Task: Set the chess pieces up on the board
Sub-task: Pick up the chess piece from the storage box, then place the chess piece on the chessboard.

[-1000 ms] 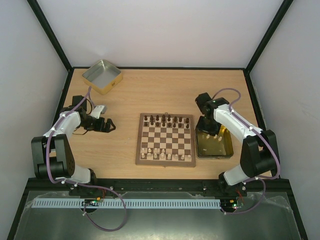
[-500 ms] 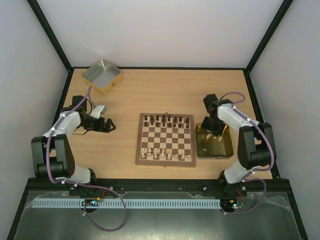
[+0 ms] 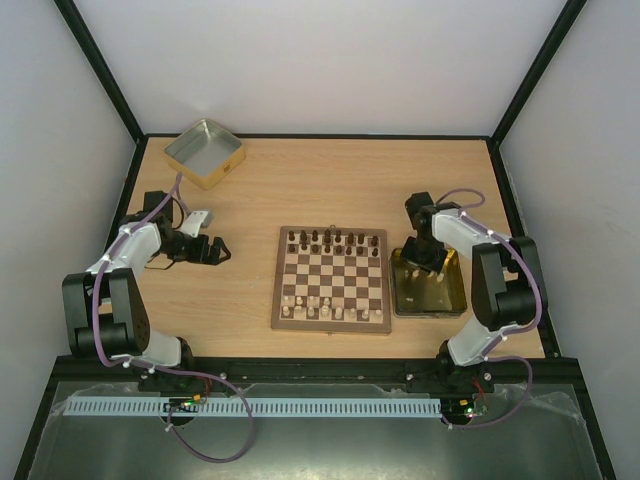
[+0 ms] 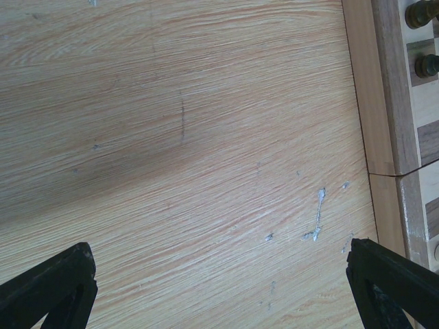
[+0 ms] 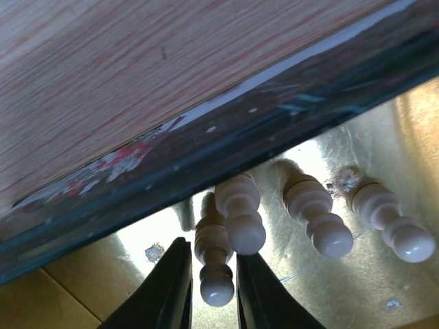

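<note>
The board [image 3: 331,327] lies mid-table with dark chess pieces [image 3: 335,240] along its far rows and cream ones [image 3: 330,303] along its near rows. My right gripper [image 3: 428,262] reaches down into the metal tray [image 3: 430,314] right of the board. In the right wrist view its jaws [image 5: 212,274] are closing on a cream pawn [image 5: 214,253] lying on the tray floor. Three more cream pawns [image 5: 315,212] lie beside it. My left gripper [image 3: 222,250] is open and empty over bare table left of the board. Its view [image 4: 219,247] shows the board's frame [image 4: 387,103] at the right.
A second empty metal tin [image 3: 215,172] sits at the table's back left corner. The tray's dark wall [image 5: 206,151] stands just beyond the pawns in the right wrist view. Black frame posts rise at the back corners.
My right gripper has come down into the tray, over the cream pawns. The left arm has not moved.
</note>
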`<state>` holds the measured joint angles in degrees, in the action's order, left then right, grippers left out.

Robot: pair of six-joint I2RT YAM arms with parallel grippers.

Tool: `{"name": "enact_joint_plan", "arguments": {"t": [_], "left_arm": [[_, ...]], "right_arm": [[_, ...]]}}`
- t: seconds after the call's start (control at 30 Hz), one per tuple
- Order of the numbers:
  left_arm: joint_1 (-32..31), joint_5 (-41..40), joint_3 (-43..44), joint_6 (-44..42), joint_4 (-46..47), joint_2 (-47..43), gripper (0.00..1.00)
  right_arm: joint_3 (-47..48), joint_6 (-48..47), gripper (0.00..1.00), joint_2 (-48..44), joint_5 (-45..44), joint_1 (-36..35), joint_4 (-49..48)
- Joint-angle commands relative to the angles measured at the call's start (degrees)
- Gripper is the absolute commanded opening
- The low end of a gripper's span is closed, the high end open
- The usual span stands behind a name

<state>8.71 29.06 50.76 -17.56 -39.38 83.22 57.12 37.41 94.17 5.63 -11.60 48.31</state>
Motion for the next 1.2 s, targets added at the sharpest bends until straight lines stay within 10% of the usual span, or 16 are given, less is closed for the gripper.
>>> {"name": "enact_joint_plan", "arguments": {"t": [0.0, 0.5, 1.17], "left_arm": [[0.3, 0.3, 1.3, -0.1, -1.0, -0.5, 0.99], [0.3, 0.4, 1.3, -0.2, -0.9, -0.4, 0.99], [0.3, 0.2, 1.2, -0.1, -0.8, -0.4, 0.99]], "right_arm": [[-0.9, -0.6, 0.15, 0.8, -0.8, 0.3, -0.9], [-0.5, -1.9, 0.02, -10.1, -2.5, -1.8, 6.4], [8.8, 12.7, 0.03, -3.3, 0.9, -36.9, 6.0]]}}
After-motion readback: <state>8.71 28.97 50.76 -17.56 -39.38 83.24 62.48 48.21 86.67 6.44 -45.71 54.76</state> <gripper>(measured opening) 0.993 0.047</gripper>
